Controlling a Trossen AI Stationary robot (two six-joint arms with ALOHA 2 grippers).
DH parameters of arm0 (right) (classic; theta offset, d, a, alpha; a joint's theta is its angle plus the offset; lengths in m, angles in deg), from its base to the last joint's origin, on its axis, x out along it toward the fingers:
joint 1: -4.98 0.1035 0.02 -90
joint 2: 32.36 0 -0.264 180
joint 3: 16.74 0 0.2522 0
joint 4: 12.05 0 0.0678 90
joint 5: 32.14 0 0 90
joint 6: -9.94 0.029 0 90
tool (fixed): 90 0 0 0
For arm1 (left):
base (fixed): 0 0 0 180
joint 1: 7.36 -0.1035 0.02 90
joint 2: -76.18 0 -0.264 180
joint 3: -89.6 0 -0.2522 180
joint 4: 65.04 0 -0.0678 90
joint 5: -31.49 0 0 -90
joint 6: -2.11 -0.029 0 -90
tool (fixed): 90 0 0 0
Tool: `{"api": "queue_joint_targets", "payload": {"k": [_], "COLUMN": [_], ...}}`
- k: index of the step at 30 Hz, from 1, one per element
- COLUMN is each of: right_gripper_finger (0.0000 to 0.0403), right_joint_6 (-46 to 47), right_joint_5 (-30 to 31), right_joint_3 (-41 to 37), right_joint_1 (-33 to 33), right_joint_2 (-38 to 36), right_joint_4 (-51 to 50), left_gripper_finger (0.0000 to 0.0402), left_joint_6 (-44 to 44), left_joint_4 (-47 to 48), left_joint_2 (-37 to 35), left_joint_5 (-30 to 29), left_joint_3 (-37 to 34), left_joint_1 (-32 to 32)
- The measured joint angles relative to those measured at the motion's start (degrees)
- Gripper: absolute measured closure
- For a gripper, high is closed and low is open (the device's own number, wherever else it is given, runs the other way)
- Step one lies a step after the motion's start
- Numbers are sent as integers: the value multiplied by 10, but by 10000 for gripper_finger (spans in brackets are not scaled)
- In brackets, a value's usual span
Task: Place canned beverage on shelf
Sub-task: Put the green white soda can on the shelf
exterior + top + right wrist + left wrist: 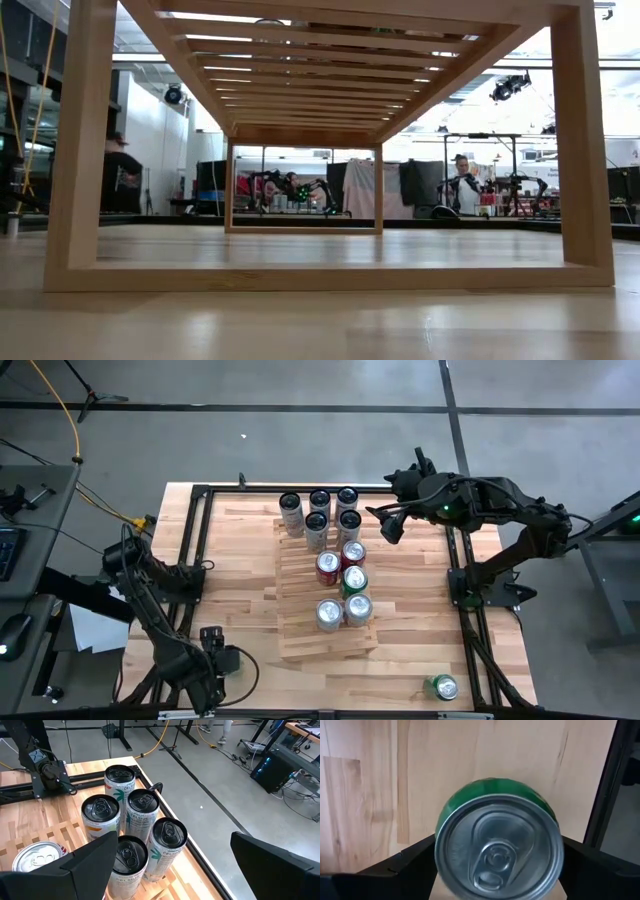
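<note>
Green can (498,845) upright between fingers of left gripper (218,650), well left of shelf (300,638), near its front corner. Fingers press both sides of can: looks clenched on it. Right gripper (390,525) released, jaws wide, hovers just off shelf's far right corner above tall cans (135,815). Second green can (441,686) lies on tabletop, well right of shelf's front. Risks: shelf already crowded, so carried can may knock standing cans; shallow grip may let can tilt; slat gaps may tip it.
</note>
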Motion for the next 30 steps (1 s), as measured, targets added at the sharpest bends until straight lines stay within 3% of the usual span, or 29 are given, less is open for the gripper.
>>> {"api": "queue_joint_targets", "payload": {"k": [5,9,12,15,24,27,30], "right_gripper_finger": [29,29,29,29,29,29,29], "right_joint_6": [3,10,10,10,10,14,14], "right_joint_5": [0,0,0,0,0,0,0], "right_joint_3": [0,0,0,0,0,0,0], "right_joint_1": [0,0,0,0,0,0,0], "right_joint_2": [0,0,0,0,0,0,0], "right_joint_4": [0,0,0,0,0,0,0], "left_gripper_finger": [70,96,122,122,122,122,122], "left_joint_6": [-1,-10,-20,-45,-35,-47,-121], "left_joint_4": [-5,-5,1,37,174,193,201], "left_joint_2": [0,0,-5,-30,-191,-214,-204], "left_joint_5": [-1,-1,14,37,32,-7,-32], "left_joint_3": [-7,-6,-4,11,138,196,254], "left_joint_1": [-1,-5,-13,-27,-101,-149,-207]}}
